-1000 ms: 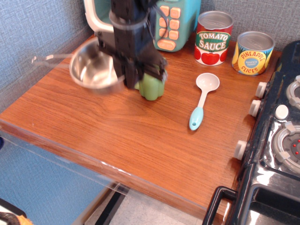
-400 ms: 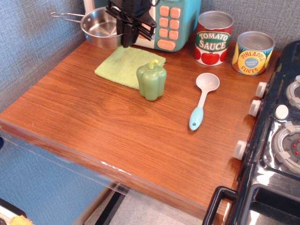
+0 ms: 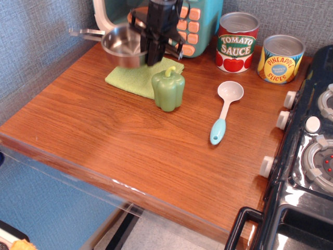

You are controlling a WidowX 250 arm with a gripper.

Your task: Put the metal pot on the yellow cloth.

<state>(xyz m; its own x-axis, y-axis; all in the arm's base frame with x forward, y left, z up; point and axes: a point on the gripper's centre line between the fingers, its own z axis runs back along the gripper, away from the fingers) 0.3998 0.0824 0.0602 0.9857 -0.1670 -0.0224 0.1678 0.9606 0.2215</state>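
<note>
The metal pot (image 3: 123, 46) is a shiny shallow steel pan with its wire handle pointing left. It hangs just above the back left part of the yellow cloth (image 3: 136, 77), a lime square lying on the wooden counter. My gripper (image 3: 152, 56) is black, comes down from the top and is shut on the pot's right rim. The pot and gripper hide the cloth's back edge. I cannot tell whether the pot touches the cloth.
A green toy bell pepper (image 3: 168, 89) stands by the cloth's right corner. A blue-handled spoon (image 3: 225, 111) lies to the right. A tomato sauce can (image 3: 237, 41) and pineapple can (image 3: 280, 59) stand at the back. A teal toy microwave (image 3: 195, 26) is behind the gripper. A toy stove (image 3: 312, 156) is at right.
The gripper, holding the pot, swung up and back from over the cloth, then came right and down again over the cloth's back left part.
</note>
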